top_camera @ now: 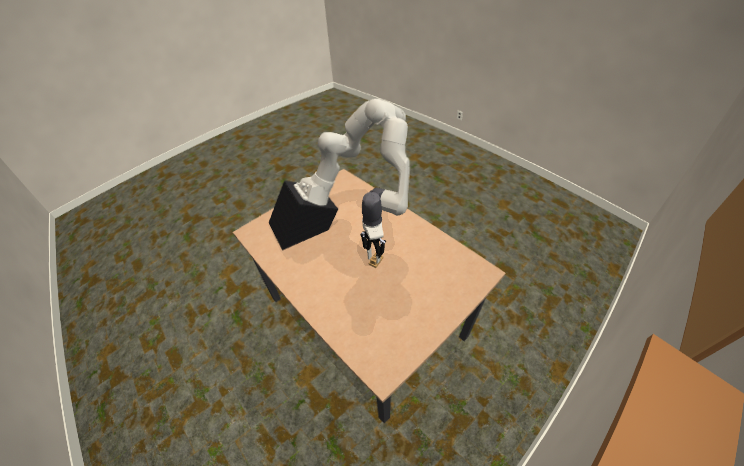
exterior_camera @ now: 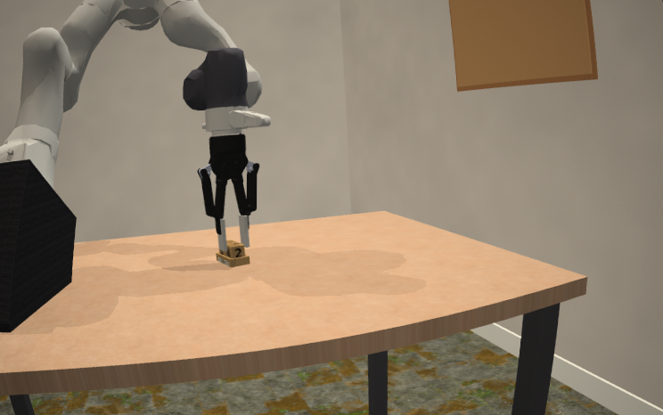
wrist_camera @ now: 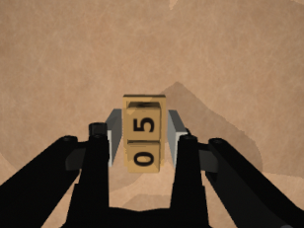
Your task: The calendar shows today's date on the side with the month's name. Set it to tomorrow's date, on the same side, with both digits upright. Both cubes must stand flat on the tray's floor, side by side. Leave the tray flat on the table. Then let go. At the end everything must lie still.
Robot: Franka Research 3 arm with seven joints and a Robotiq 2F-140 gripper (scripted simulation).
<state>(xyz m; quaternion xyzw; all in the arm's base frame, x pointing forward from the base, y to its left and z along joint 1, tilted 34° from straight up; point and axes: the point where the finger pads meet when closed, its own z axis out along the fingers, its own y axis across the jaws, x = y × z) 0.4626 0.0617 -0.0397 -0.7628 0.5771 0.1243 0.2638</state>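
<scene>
Tan wooden table (exterior_camera: 440, 293) carries the small flat wooden tray (exterior_camera: 233, 262) near its middle, with two tan digit cubes (wrist_camera: 144, 133) seated inside. The black two-finger gripper (exterior_camera: 233, 242) straddles them, fingers narrowly parted and seemingly holding nothing. Next: close, lift, turn a cube.

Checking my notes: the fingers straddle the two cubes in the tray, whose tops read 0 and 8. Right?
Not quite: the wrist view shows the tops of the cubes reading 0 and 5, not 8. The fingers do straddle them in the tray.

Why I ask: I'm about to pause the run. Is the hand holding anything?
Hand: partly open, fingers astride the cubes, gripping nothing.
</scene>
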